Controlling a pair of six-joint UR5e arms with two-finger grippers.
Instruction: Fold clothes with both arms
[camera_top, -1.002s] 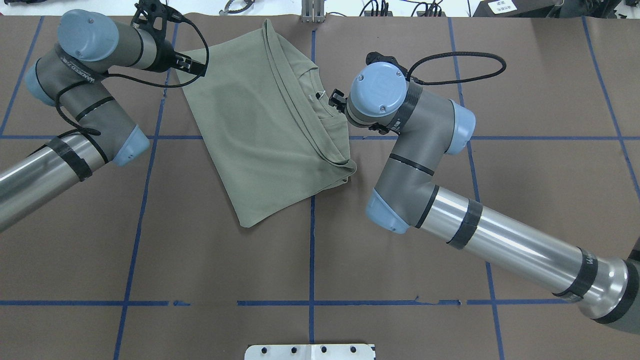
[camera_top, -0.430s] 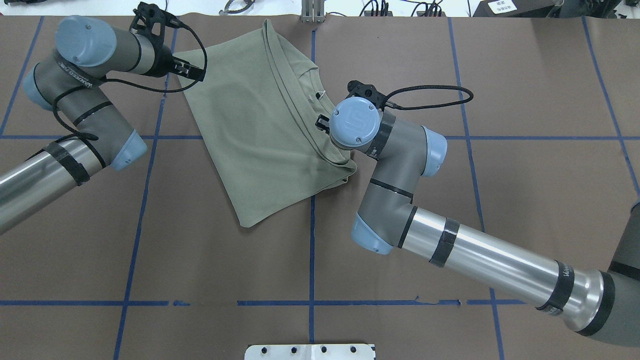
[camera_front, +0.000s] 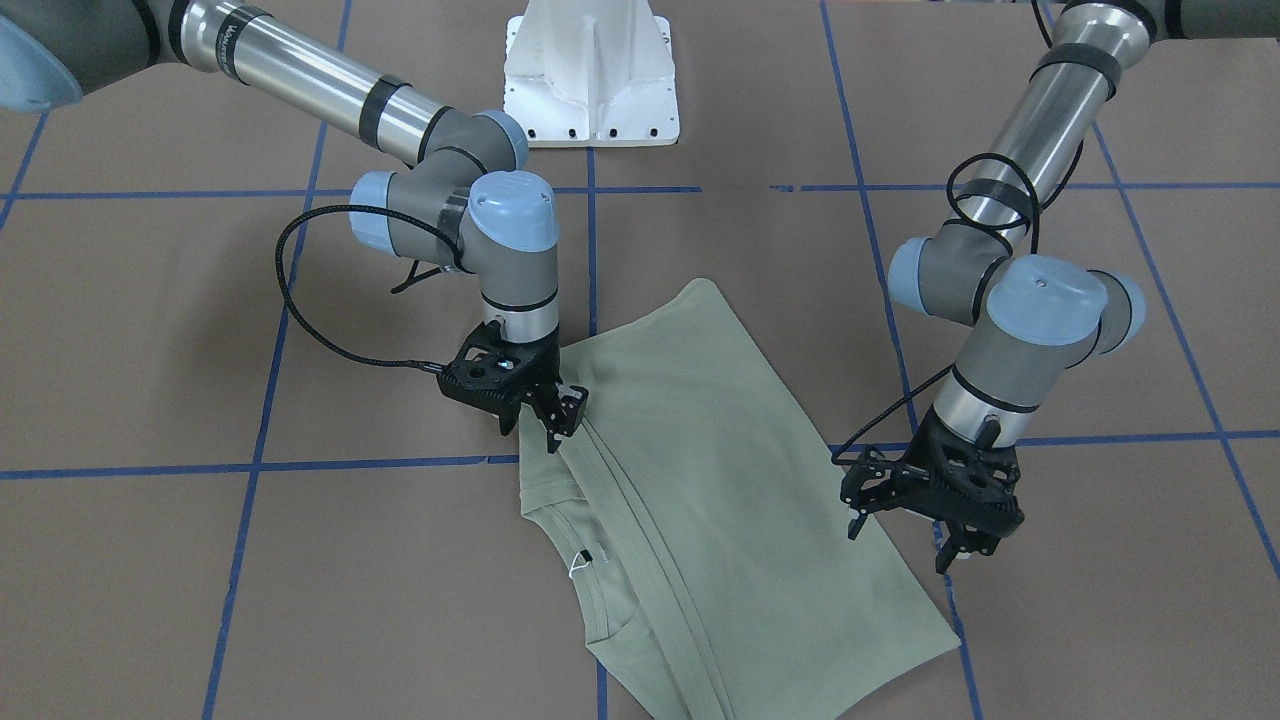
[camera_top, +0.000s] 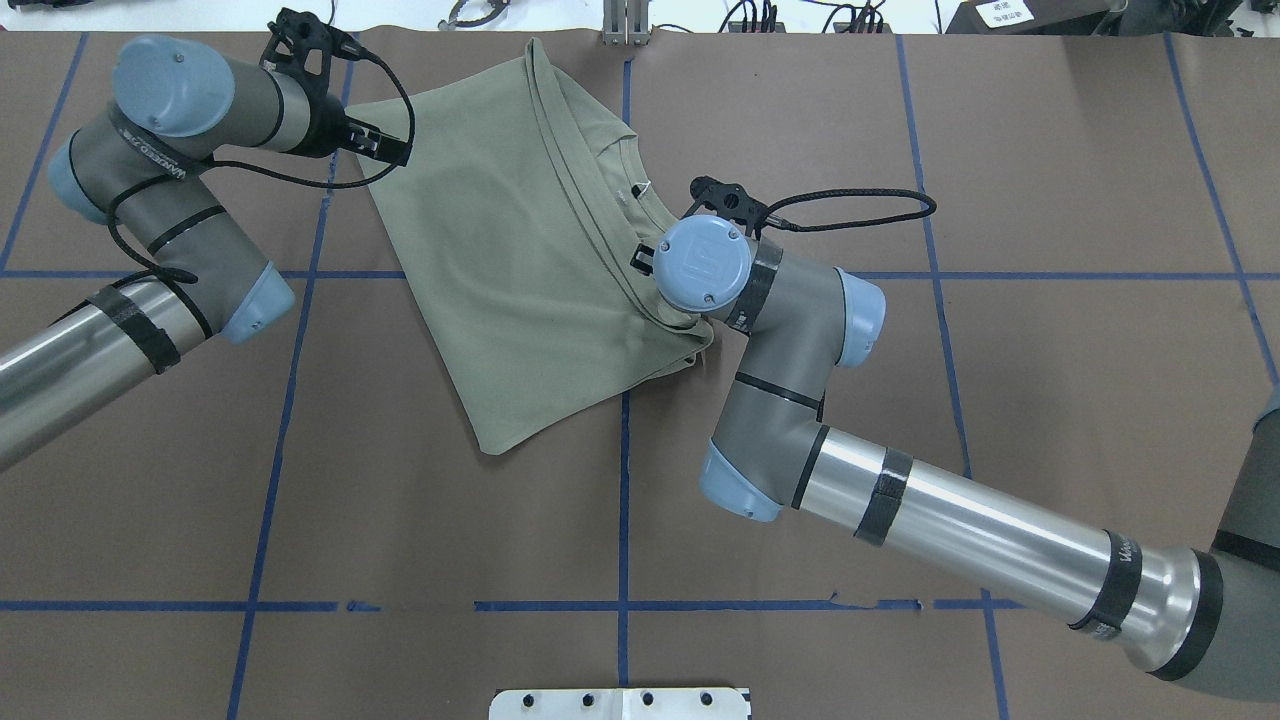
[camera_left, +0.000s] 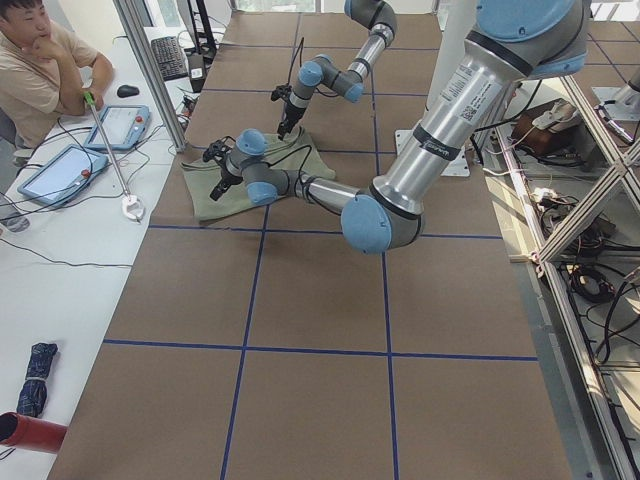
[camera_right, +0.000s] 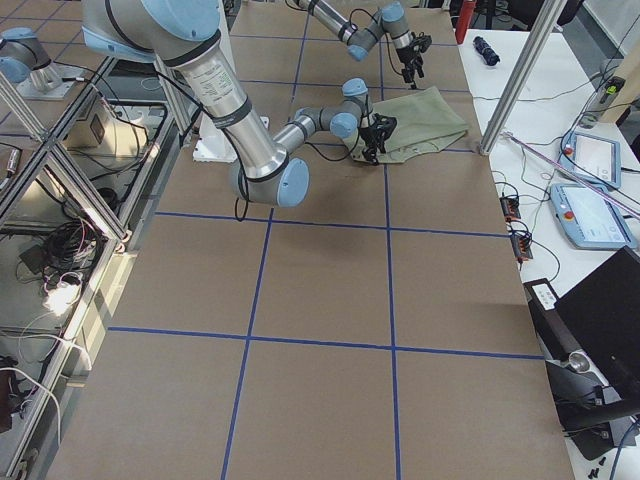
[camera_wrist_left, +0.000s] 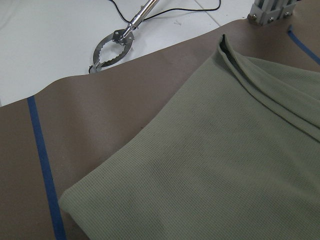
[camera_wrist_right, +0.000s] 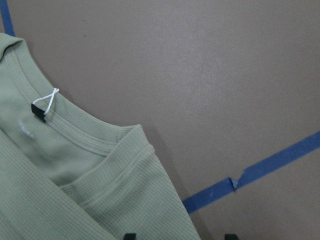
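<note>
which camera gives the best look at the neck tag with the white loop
The right wrist-mounted view: the neck tag is close up, black with a white loop, on the ribbed collar. Front-facing and overhead views show only a small speck; side views are too far, and the left wrist view misses it.
</note>
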